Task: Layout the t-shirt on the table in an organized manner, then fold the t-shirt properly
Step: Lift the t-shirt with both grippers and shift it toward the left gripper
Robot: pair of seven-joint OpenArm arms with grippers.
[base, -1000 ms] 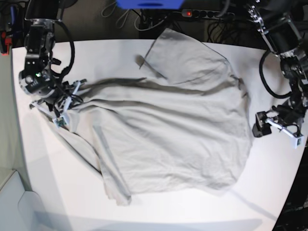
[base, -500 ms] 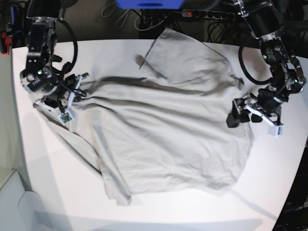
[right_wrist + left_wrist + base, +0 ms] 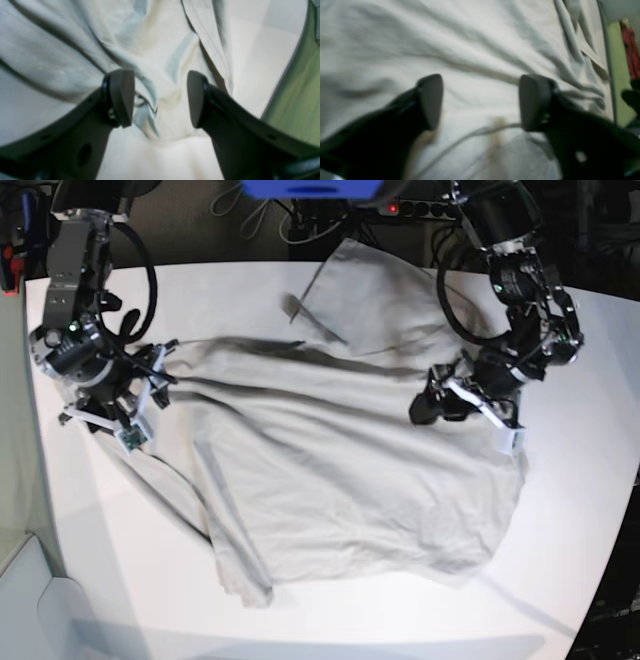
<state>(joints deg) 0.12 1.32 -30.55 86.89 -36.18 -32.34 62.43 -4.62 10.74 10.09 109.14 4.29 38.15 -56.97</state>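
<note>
The light grey-beige t-shirt (image 3: 340, 470) lies spread and wrinkled over the middle of the white table (image 3: 600, 380), one flap reaching toward the back edge. My left gripper (image 3: 435, 405) hovers over the shirt's right part; in the left wrist view it (image 3: 481, 102) stands open above creased cloth (image 3: 470, 37), with nothing between its pads. My right gripper (image 3: 148, 395) is at the shirt's left edge; in the right wrist view it (image 3: 158, 98) is open over bunched folds (image 3: 62, 50), next to bare table (image 3: 250, 62).
A power strip (image 3: 420, 208) and cables lie behind the table's back edge, beside a blue object (image 3: 310, 188). A pale box (image 3: 40, 610) sits at the front left corner. The table's left edge runs close to my right arm.
My left arm has swung left from the table's right side onto the shirt, its jaws narrower than before. My right gripper has opened and let go of the cloth at the shirt's left edge.
</note>
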